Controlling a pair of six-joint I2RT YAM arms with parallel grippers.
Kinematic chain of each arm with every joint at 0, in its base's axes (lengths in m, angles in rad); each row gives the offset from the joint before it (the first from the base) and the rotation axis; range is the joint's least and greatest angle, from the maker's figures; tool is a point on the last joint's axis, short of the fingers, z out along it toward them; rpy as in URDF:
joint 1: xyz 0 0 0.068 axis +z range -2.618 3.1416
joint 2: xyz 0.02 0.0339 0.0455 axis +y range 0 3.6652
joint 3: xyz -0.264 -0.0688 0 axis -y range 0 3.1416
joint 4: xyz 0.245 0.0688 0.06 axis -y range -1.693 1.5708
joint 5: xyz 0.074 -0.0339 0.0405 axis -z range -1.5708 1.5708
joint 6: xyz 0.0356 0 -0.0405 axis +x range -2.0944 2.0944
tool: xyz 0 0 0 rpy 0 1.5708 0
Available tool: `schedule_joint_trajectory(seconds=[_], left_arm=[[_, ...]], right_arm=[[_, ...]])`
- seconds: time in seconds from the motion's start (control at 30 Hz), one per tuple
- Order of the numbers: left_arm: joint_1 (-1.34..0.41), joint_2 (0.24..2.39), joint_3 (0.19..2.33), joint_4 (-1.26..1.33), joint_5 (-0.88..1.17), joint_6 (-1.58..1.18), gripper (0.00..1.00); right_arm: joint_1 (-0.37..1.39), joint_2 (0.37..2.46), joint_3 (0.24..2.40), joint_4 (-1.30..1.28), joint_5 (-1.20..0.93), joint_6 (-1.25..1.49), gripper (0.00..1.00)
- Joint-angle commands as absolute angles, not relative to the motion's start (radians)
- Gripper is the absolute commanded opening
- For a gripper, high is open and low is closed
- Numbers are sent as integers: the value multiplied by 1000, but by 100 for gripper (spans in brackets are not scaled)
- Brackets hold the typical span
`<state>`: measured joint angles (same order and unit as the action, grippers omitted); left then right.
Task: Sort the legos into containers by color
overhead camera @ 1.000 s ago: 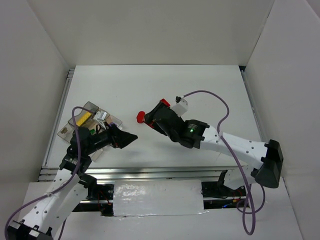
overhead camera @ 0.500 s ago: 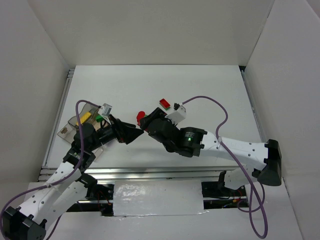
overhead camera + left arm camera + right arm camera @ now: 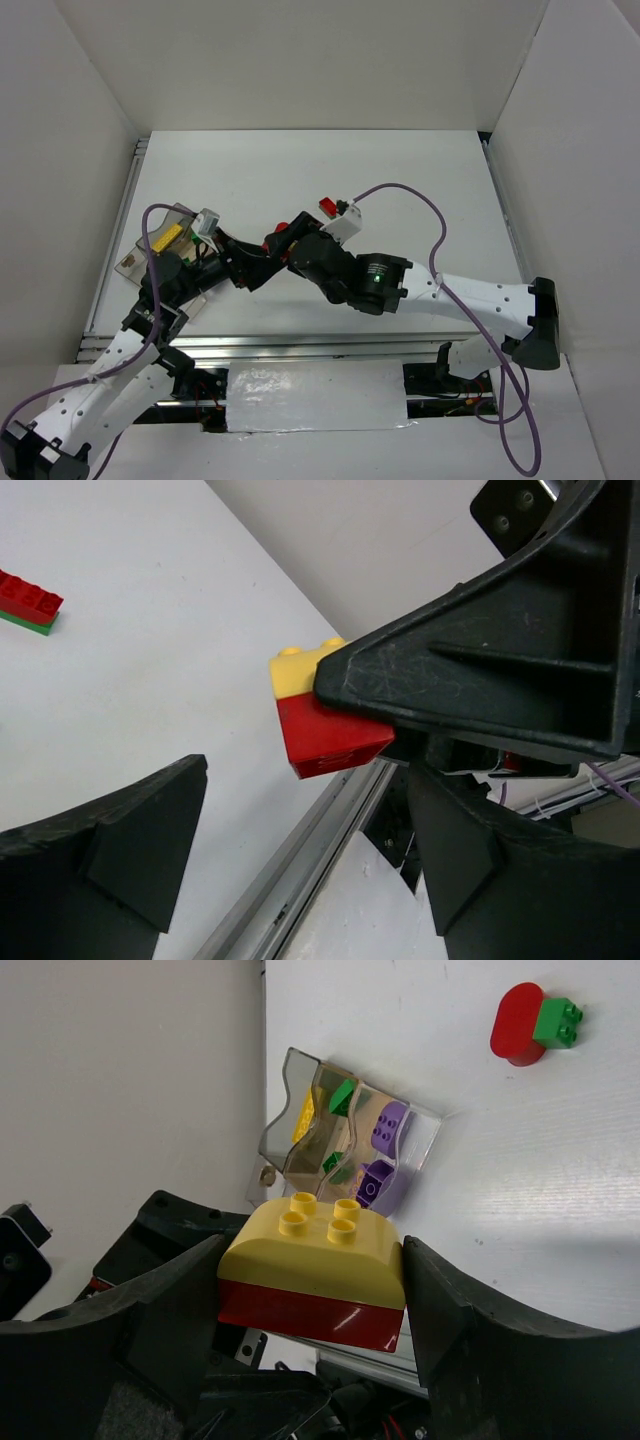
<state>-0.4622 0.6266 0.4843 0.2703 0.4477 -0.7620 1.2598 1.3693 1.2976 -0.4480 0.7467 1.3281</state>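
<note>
My right gripper (image 3: 315,1260) is shut on a stack of two legos (image 3: 312,1272), a rounded yellow one on top of a red one. The same stack (image 3: 325,720) shows in the left wrist view, just ahead of my left gripper (image 3: 308,792). That gripper is open and touches nothing. From above, the two grippers meet left of the table's middle, left gripper (image 3: 252,265) facing right gripper (image 3: 283,243). The containers (image 3: 350,1145) are one clear divided tray with green, yellow and purple legos inside.
A rounded red lego joined to a green one (image 3: 530,1022) lies on the table beyond the tray. A red brick on a green plate (image 3: 25,600) lies farther right (image 3: 327,207). The tray (image 3: 165,240) sits near the table's left edge. White walls enclose the table.
My left gripper has risen a little. My right gripper has come left with the stack, so the two now meet.
</note>
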Motion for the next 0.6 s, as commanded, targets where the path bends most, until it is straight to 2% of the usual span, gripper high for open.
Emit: schedule_joint_trajectory(seconds=[0.0,0.07,0.1,0.17,0.23,0.27,0.33,0.37,0.4,0.47,0.57], left_arm=[[-466,615,506,330,456,-733,89],[-466,614,508,333,454,-733,86],[-466,612,506,336,454,-736,79],[-466,606,505,337,445,-739,74],[-468,601,497,354,448,-742,60],[-466,600,495,356,445,-741,47],[-468,603,497,347,436,-739,31],[-468,604,499,345,436,-739,12],[-468,606,500,341,434,-739,1],[-466,604,502,330,420,-733,0],[-466,585,500,292,399,-713,0]], right_arm=[[1269,1385,1341,-388,726,1270,0],[1269,1402,1353,-393,715,1261,0],[1270,1411,1356,-394,704,1262,0],[1272,1417,1353,-385,696,1256,0],[1275,1420,1351,-373,690,1250,0],[1275,1422,1354,-370,690,1247,0],[1282,1422,1358,-370,690,1244,0],[1281,1419,1355,-358,687,1240,0],[1282,1416,1344,-348,678,1227,0],[1281,1398,1325,-327,663,1215,0],[1273,1346,1260,-220,627,1152,20]])
